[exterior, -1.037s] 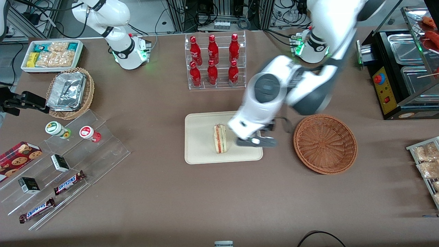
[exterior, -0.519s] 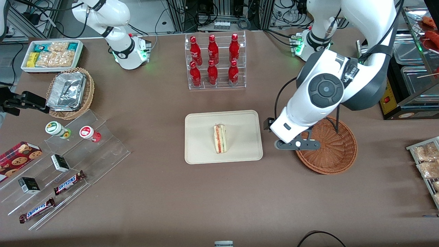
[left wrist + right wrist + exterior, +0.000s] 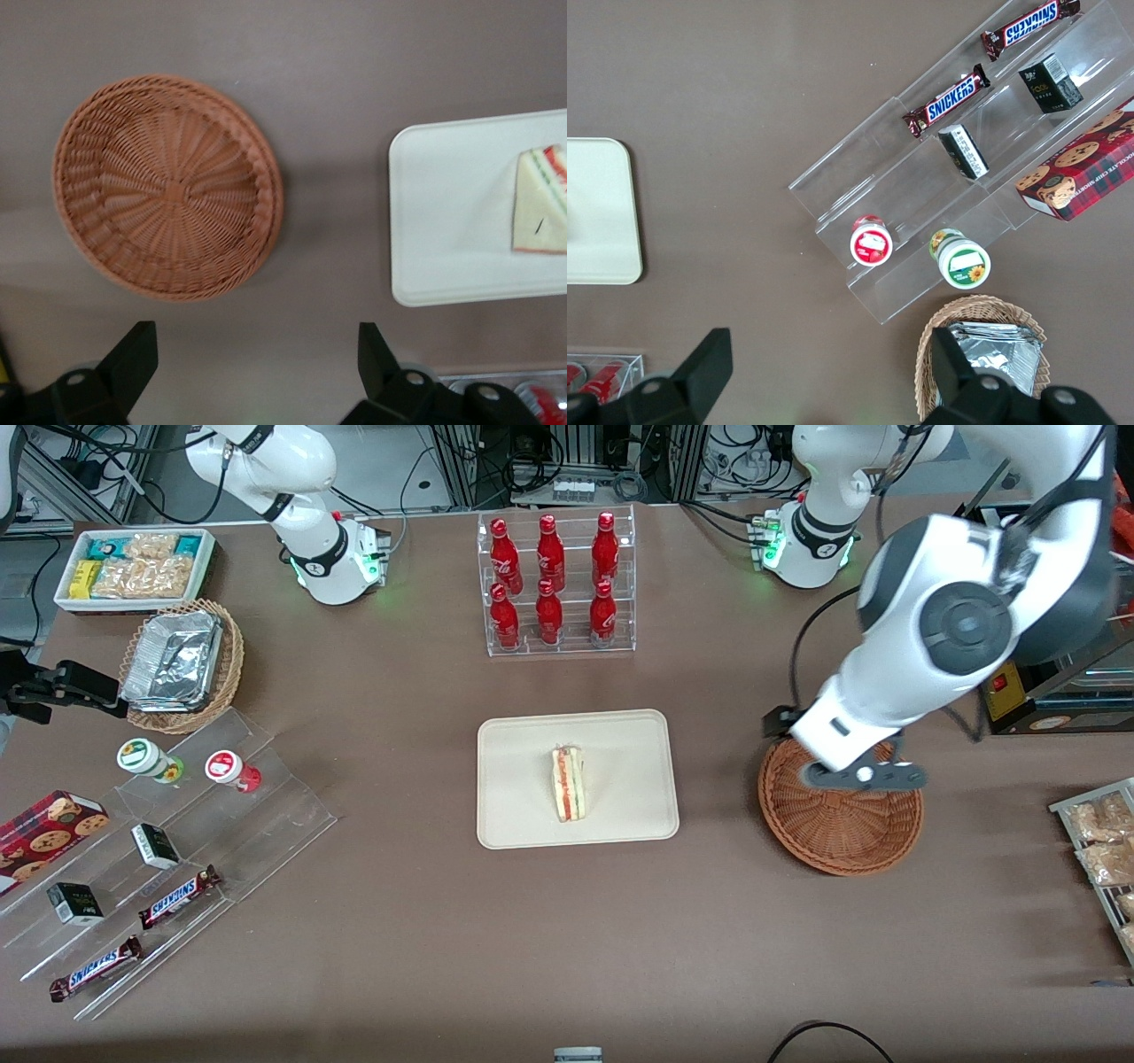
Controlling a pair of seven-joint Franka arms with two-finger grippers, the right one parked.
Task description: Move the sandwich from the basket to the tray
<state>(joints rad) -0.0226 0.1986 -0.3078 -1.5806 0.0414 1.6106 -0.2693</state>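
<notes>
Over the basket [image 3: 840,815] w/ fingers spread & empty, the pincer [image 3: 864,776] has the sandwich [image 3: 568,783] at approx 9 o'clock in front view, lying mid-tray [image 3: 518,815], long axis 12–6, so task looks done.

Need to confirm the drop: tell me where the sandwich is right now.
The sandwich lies on the tray mid-table, nearer the front camera than the bottle rack; the open gripper hangs above the empty basket.
</notes>
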